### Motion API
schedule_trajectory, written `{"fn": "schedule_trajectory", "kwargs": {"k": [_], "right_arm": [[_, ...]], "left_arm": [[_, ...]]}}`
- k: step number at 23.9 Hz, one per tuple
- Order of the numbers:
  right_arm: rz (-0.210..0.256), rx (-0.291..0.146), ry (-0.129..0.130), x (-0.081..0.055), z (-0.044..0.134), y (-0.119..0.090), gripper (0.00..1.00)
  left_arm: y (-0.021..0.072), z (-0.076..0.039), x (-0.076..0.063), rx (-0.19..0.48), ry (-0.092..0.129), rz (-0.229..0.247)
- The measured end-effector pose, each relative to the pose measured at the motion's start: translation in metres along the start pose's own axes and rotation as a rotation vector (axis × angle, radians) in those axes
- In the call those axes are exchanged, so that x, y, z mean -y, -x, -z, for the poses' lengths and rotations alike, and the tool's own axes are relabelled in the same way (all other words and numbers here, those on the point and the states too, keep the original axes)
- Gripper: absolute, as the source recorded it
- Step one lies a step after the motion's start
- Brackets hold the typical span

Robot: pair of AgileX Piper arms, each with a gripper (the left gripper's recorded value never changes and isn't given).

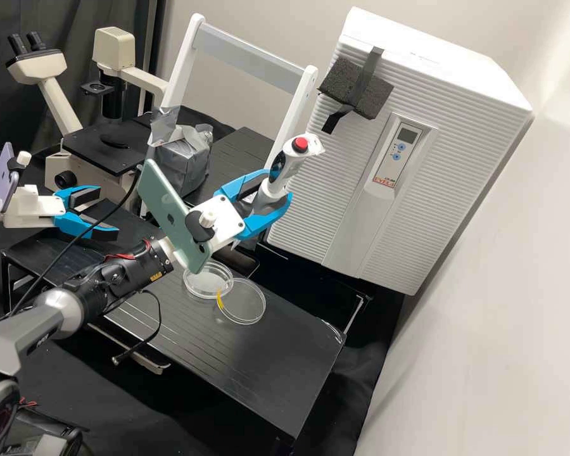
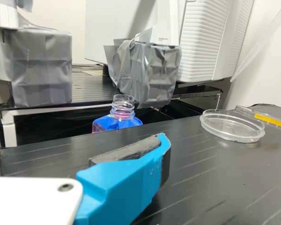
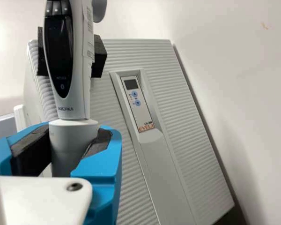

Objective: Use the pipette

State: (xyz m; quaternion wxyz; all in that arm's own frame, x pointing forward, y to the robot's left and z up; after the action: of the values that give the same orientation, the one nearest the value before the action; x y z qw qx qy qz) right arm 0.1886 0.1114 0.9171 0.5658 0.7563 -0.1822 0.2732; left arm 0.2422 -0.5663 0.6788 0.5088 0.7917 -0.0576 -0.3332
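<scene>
A white and grey pipette [image 1: 284,170] with a red top button stands tilted in front of the white machine, its lower barrel clamped in my right gripper [image 1: 263,201]. In the right wrist view the pipette [image 3: 68,70] rises between the blue fingers of that gripper [image 3: 70,150], which is shut on it. My left gripper [image 1: 104,212] hangs open and empty at the bench's far left, away from the dishes. Its blue finger [image 2: 126,180] hovers over the black platform, with an open bottle of pink liquid [image 2: 119,117] beyond. Two clear petri dishes [image 1: 208,278] [image 1: 242,303] lie below the right arm.
A large white ribbed machine [image 1: 424,158] stands at the right. At the back left is a microscope [image 1: 76,114], beside it a tape-wrapped block [image 1: 183,152] under a white frame [image 1: 247,60]. The black platform [image 1: 285,373] drops off at its front edge.
</scene>
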Motion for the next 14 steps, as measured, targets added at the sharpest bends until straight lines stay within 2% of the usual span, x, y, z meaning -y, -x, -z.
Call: {"fn": "schedule_trajectory", "kwargs": {"k": [3,6,11,14], "right_arm": [[0.006,-0.015,0.003,-0.004,0.0,0.007,0.0],[0.019,-0.028,-0.014,-0.006,0.001,0.013,0.0],[0.072,-0.044,-0.034,-0.002,0.002,0.024,0.0],[0.093,-0.044,-0.016,0.001,0.001,0.028,0.0]], "left_arm": [[-0.0017,0.0,0.002,0.0,0.0,0.007],[-0.0032,-0.002,0.001,0.01,-0.003,0.006],[-0.0032,-0.002,0.001,0.01,-0.003,0.006],[-0.0032,-0.003,0.001,0.013,-0.003,0.007]]}}
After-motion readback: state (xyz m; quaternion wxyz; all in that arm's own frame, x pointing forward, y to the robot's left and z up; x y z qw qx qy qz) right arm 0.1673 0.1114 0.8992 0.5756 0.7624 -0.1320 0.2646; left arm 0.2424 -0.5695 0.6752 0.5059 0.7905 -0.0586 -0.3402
